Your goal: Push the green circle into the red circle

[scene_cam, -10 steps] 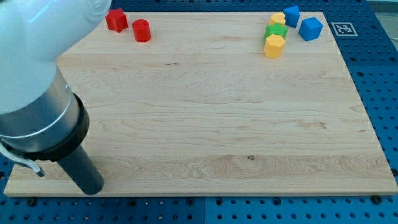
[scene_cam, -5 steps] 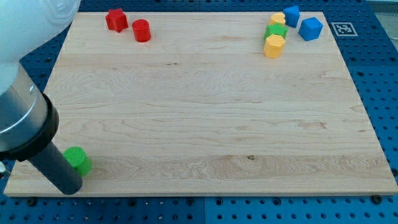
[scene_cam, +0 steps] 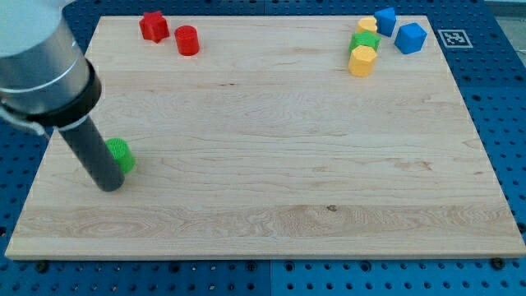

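The green circle (scene_cam: 122, 154) lies on the wooden board (scene_cam: 271, 148) at the view's left, about mid-height. My tip (scene_cam: 109, 186) stands just below and to the left of it, touching or almost touching it; the rod hides the block's left edge. The red circle (scene_cam: 187, 40) sits near the view's top left, far up and to the right of the green circle.
A red star-like block (scene_cam: 154, 26) lies left of the red circle. At the view's top right are a green block (scene_cam: 365, 41), two yellow blocks (scene_cam: 362, 61) and two blue blocks (scene_cam: 410, 38).
My tip has moved up the view's left side, from the bottom left corner. The green circle has gone up and slightly right with it.
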Robot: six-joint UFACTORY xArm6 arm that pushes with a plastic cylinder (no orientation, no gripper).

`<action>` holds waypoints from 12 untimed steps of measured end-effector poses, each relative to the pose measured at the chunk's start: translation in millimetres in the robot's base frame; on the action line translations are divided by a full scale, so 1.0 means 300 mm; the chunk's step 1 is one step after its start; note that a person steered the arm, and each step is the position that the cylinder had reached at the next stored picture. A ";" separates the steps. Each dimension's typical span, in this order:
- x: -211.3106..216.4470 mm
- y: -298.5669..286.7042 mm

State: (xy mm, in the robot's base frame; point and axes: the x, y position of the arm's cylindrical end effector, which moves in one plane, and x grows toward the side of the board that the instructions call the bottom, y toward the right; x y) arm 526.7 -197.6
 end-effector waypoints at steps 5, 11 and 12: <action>-0.367 0.000; -0.827 0.000; -0.771 0.027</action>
State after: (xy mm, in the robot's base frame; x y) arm 295.4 -189.4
